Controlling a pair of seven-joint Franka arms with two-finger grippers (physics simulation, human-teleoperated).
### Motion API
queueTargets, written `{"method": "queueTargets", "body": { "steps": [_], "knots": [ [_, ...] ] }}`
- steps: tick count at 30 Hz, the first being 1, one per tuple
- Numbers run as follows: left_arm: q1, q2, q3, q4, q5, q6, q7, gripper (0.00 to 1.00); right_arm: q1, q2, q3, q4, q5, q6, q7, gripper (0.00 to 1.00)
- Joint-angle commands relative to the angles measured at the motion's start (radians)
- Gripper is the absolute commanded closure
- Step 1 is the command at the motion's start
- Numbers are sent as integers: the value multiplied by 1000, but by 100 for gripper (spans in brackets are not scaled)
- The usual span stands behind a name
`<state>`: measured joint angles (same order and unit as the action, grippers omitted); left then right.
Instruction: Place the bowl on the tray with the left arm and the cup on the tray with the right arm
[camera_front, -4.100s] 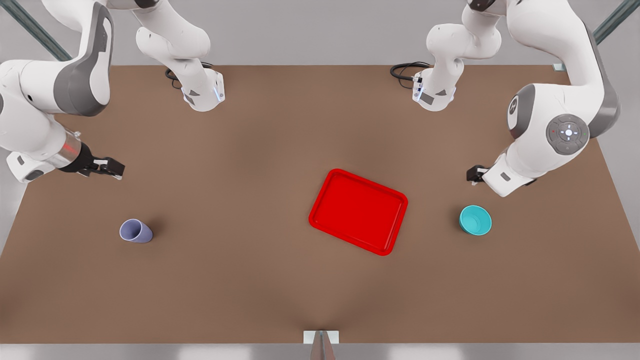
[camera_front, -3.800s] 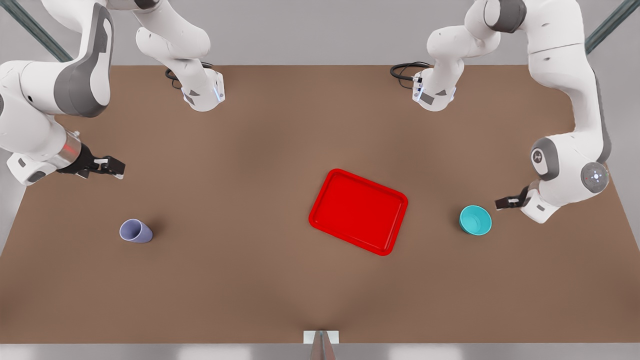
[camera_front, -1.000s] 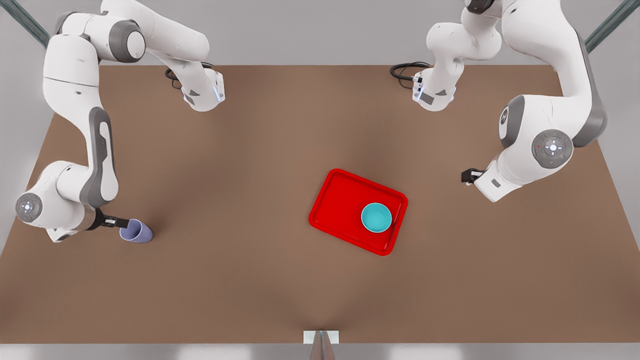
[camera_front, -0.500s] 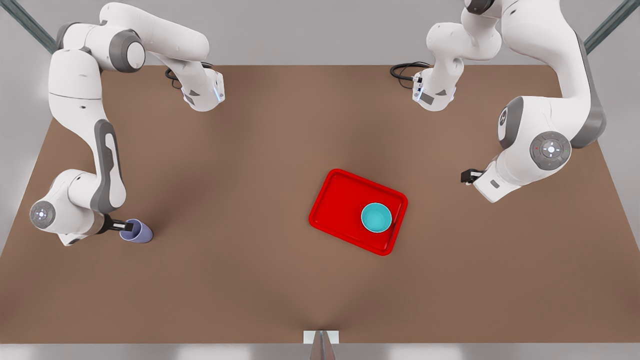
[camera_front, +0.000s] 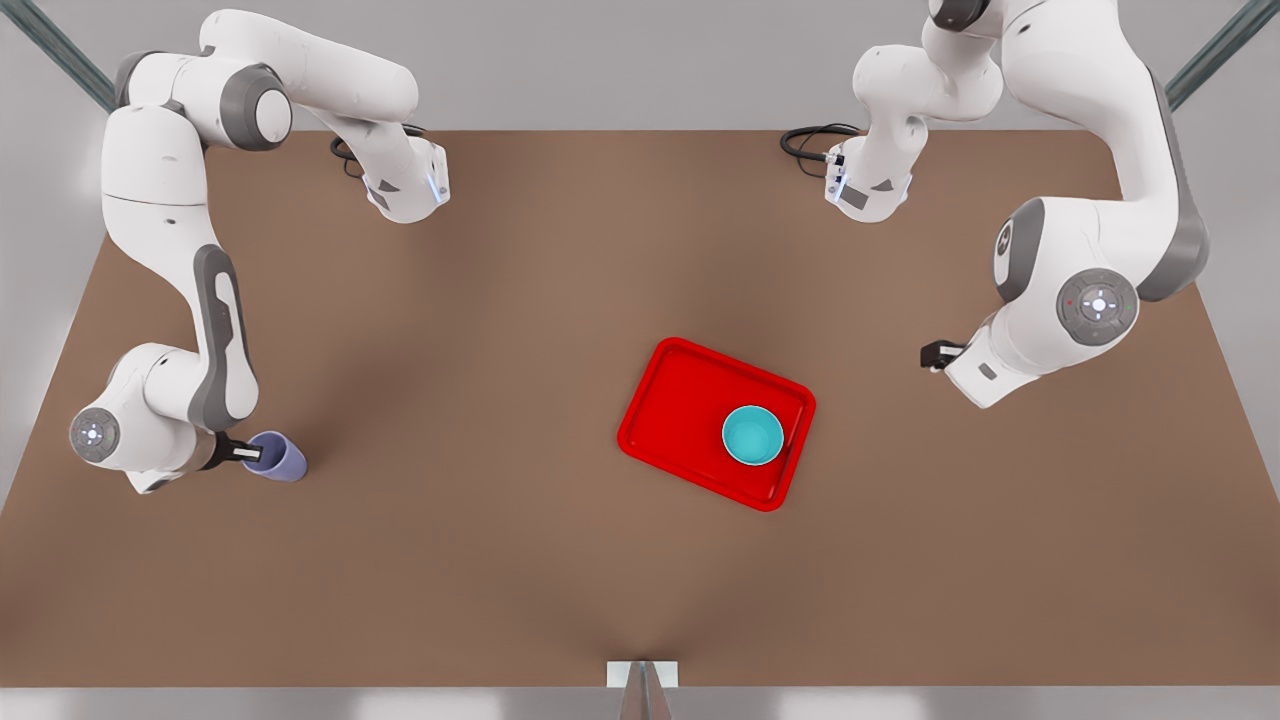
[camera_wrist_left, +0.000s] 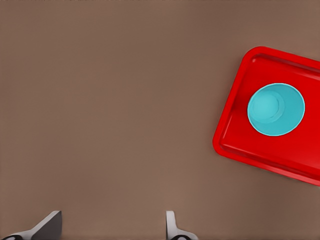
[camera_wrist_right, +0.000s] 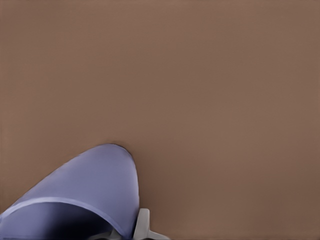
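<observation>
The lavender cup (camera_front: 280, 458) stands on the table at the front view's left. My right gripper (camera_front: 250, 455) is at its rim and shut on the cup's wall. In the right wrist view the cup (camera_wrist_right: 90, 185) is close up, and one finger (camera_wrist_right: 143, 224) presses against the outside of its wall. The teal bowl (camera_front: 753, 436) sits upright on the red tray (camera_front: 680, 400), toward its right end. My left gripper (camera_front: 935, 354) hangs open and empty at the front view's right, apart from the tray. The left wrist view shows the bowl (camera_wrist_left: 276, 109) on the tray (camera_wrist_left: 235, 135).
Both arm bases (camera_front: 405, 185) stand at the table's far edge, with black cables beside them. A small white bracket (camera_front: 642, 673) sits at the middle of the near edge. Bare brown tabletop lies between the cup and the tray.
The bowl went from the table at the right onto the tray, and the left arm pulled back. The right arm came down to the cup and closed on its rim.
</observation>
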<state>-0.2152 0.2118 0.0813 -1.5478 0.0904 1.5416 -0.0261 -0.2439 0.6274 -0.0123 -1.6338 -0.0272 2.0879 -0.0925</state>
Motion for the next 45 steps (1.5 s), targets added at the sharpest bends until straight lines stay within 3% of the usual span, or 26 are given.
{"method": "queueTargets", "body": {
  "steps": [1, 7, 11, 17, 25, 37, 45],
  "knots": [
    [-1, 0, 0, 0, 0, 0, 0, 0, 0, 0, 0, 0, -2, 0, 1, 79],
    [0, 8, 3, 0, 0, 11, 0, 0, 8, -35, 11, 9, -2, -49, 13, 79],
    [0, 11, 5, 0, 0, 6, 0, 0, 9, -106, 80, 31, 1, -186, 125, 79],
    [0, 5, 2, 0, -1, -2, 0, 0, 9, -181, 265, 66, 12, -335, 327, 79],
    [0, 3, 2, 0, -1, -3, 0, 0, 11, -166, 465, 97, 33, -333, 491, 79],
    [0, 11, 3, 0, -3, 0, 0, 0, 390, -63, 462, 301, 90, -242, 820, 79],
    [0, 12, 5, 0, -3, 3, 0, 0, 672, 190, 449, 555, -23, -175, 981, 79]
  ]
}}
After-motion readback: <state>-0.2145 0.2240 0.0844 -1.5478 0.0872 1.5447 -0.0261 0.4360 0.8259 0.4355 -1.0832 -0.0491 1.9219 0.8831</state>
